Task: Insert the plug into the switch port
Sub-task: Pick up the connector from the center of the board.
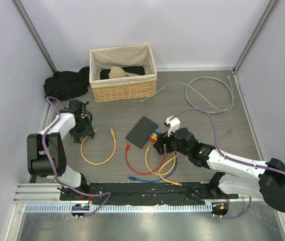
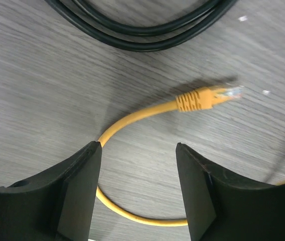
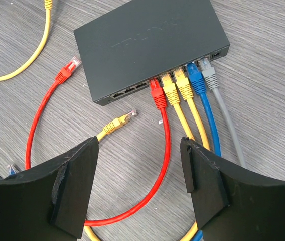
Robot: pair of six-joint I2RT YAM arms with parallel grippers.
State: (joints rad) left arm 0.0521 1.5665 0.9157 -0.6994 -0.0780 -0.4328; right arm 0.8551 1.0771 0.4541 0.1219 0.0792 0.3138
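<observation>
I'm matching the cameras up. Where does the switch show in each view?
Top: switch at centre, sitting at an angle.
Left wrist: not in it.
Right wrist: upper middle, with its sockets facing the camera.
Shared landmark: the loose red plug, lying just left of the switch in both of those views.

Bright, even light, soft shadows. Just ahead of the left claw (image 2: 137,146) the orange moulded cable plug (image 2: 202,98) is kinda blurry at its tip. Glare streaks the grey table top around it.
</observation>
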